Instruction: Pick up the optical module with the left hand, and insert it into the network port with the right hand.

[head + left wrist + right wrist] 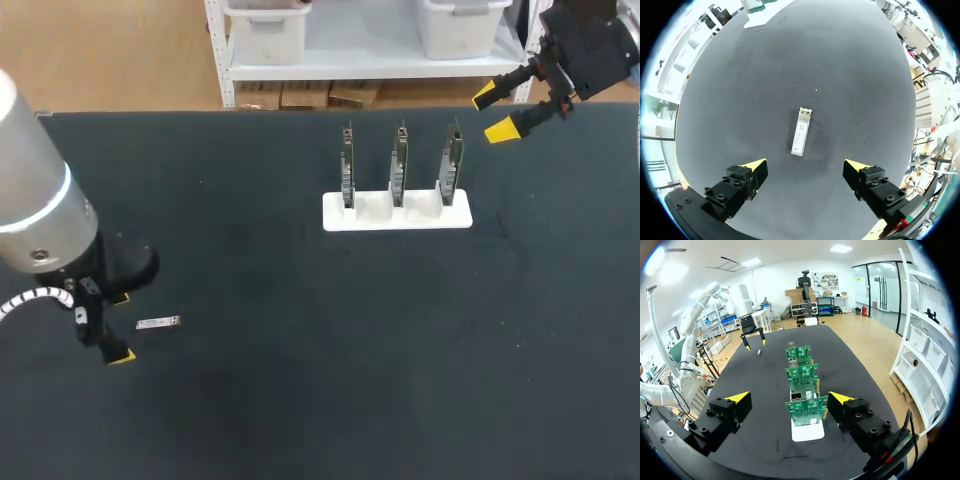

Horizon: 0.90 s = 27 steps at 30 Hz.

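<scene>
silver, slim metal optical module (pixel 801 131) is lying flat on the dark matte surface (pixel 300 380) at the near left, and nothing is gripping it. left tool (pixel 806 165) hovers just short of it with its yellow-tipped fingers spread wide. the module sits just ahead of the gap, its long axis roughly in line with the fingers. so the step in hand looks like the pickup.

my take: nudge forward till the module is centred between the tips, drop straight down, and close across the narrow sides, not the ends. it's thin and flat, so the tips need to go almost to the surface. grabbing near one end should leave enough sticking out for the other arm.

right tool (pixel 493 113) hangs at the far right, also spread and holding nothing. it's near the white holder (pixel 397 215) with three upright green circuit boards (pixel 399 165). the network ports should be on those, but they're too small to make out.
</scene>
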{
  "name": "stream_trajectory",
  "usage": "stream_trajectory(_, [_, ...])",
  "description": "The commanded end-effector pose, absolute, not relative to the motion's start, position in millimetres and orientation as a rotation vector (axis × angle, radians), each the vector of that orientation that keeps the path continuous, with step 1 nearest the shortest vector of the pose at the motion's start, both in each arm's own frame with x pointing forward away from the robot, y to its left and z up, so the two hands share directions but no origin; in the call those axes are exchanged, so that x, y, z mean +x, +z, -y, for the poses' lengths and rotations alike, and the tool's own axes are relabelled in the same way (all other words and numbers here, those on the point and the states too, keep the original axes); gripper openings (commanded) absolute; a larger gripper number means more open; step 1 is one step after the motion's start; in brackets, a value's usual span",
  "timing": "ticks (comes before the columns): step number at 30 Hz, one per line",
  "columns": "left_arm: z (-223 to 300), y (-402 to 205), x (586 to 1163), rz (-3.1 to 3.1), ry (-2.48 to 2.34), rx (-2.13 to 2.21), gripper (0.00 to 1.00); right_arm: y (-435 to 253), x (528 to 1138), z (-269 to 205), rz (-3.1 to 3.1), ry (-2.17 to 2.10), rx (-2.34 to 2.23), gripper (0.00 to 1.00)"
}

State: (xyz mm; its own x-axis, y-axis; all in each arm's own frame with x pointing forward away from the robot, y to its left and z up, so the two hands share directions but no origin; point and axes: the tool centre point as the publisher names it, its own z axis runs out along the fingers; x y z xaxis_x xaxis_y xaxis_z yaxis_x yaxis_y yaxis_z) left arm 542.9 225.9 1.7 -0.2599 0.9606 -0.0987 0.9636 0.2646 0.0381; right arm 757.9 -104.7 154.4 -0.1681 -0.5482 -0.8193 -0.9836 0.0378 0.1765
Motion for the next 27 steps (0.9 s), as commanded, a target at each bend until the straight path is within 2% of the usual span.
stream_trajectory(1, [-224.9, -1.3, 546.8, -2.415, -0.055, 1.862, 1.0, 154.5, 757.7, 104.4, -1.77, 1.021, -1.547, 1.0])
stream_trajectory(27, [-207.1, -11.1, 545.9, -2.377, -0.077, 1.964, 1.0, 154.5, 757.7, 104.4, -1.77, 1.021, -1.547, 1.0])
